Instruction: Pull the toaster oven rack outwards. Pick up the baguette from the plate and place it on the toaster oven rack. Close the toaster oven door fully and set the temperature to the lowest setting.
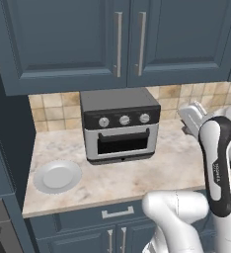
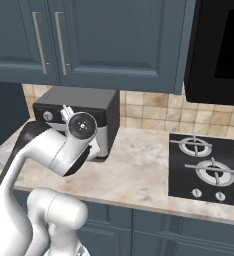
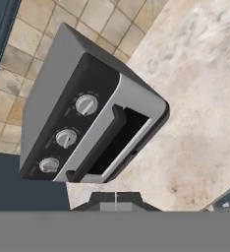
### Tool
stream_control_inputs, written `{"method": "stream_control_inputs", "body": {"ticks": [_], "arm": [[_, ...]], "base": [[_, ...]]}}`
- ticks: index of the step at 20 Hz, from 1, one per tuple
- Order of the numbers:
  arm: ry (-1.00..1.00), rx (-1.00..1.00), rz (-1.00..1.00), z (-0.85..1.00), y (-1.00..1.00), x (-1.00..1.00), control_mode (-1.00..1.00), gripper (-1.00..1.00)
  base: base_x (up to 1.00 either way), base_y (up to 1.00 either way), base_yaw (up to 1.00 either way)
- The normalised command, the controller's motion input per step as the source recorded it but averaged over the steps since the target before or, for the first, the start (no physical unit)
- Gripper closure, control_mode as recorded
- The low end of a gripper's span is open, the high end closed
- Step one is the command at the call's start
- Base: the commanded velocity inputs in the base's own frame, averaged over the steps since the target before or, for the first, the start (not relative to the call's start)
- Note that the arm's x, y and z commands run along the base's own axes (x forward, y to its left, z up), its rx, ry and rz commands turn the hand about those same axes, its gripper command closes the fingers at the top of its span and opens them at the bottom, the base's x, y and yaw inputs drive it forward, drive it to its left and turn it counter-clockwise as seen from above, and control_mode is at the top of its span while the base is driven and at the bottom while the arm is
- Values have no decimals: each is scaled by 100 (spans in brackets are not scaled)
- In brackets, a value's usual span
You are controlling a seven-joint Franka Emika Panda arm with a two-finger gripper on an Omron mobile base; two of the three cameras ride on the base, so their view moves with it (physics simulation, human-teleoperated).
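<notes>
left base view shows the toaster oven [image 1: 120, 126] at the back of the counter [image 1: 152, 170], its toaster oven door [image 1: 118, 142] upright and apparently shut, with the handle bar across the dark window. the plate [image 1: 57, 176] lies on the counter to the oven's left, near the front edge and apart from it, and it looks bare. so the baguette is probably already inside on the rack, though the glass is too dark to confirm it. what seems left is the temperature knob.

hand view looks down on the oven from off to one side; the pincer [image 3: 115, 199] sits at the bottom edge with its tips pressed together, holding nothing, not touching the oven.

counts: one toaster oven, one door, one plate, three round knobs [image 3: 66, 138] in a row on the black strip, one pincer.
</notes>
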Motion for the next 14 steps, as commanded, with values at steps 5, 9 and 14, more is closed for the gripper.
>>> {"method": "stream_control_inputs", "body": {"ticks": [5, 9, 14], "arm": [[-8, 1, 0, 0, 15, 0, -100, 100], [-7, 1, 0, 0, 18, 0, -100, 100], [-2, 0, 0, 0, 21, 0, -100, 100]], "base": [[0, 0, 0], [0, 0, 0], [0, 0, 0]]}}
